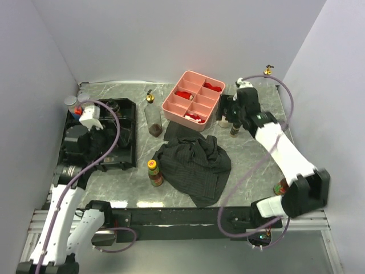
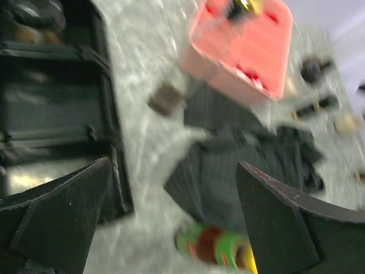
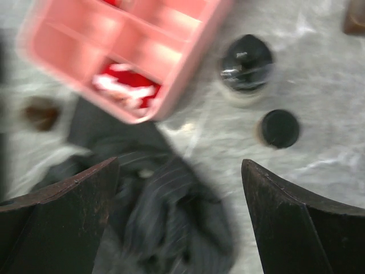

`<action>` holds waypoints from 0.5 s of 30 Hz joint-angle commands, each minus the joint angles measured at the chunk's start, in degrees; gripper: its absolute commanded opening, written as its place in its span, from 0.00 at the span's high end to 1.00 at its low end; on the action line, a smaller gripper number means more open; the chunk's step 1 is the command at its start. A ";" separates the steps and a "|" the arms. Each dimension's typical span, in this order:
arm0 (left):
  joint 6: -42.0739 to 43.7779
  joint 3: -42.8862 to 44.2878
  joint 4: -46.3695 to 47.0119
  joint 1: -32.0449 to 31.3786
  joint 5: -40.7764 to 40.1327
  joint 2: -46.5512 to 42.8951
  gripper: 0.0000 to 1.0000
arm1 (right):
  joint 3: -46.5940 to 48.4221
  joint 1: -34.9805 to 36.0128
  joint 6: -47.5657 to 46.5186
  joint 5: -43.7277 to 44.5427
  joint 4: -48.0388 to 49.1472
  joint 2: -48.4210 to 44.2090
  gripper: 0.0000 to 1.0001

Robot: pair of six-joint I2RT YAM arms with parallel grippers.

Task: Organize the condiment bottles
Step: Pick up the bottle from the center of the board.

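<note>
Right gripper (image 3: 179, 165), fingers spread and empty, hovers short of a black-capped bottle (image 3: 247, 63). Left gripper (image 2: 172, 165), also spread, frames a yellow-capped bottle (image 2: 214, 248) below.

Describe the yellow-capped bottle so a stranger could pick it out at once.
Start at the pink divided tray at the back of the table; a crumpled dark cloth lies just in front of it. At the cloth's near left edge stands a small bottle on its own. Its yellow cap and green label set it apart from the taller clear bottle behind it.
</note>
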 commanded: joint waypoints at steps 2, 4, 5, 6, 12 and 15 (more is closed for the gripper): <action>0.11 8.23 -13.58 -8.41 -1.13 -4.54 0.04 | -7.36 4.63 3.19 -2.98 5.47 -12.95 0.05; -0.33 11.38 -16.39 -9.57 -1.31 -3.49 0.06 | -9.65 6.57 3.63 -2.98 5.83 -16.03 0.05; -0.42 12.19 -18.93 -10.53 -1.66 -2.88 0.07 | -10.44 8.75 3.72 -2.90 6.00 -17.08 0.05; -0.68 12.63 -19.74 -10.97 -2.10 -2.35 0.07 | -11.58 9.65 3.63 -2.81 6.35 -19.01 0.05; -1.04 14.13 -24.13 -15.72 -5.35 0.63 0.09 | -15.79 12.47 3.81 -2.98 7.84 -26.30 0.04; -2.35 14.66 -24.14 -20.54 -7.90 3.71 0.01 | -18.34 12.38 3.37 -2.98 9.52 -29.48 0.03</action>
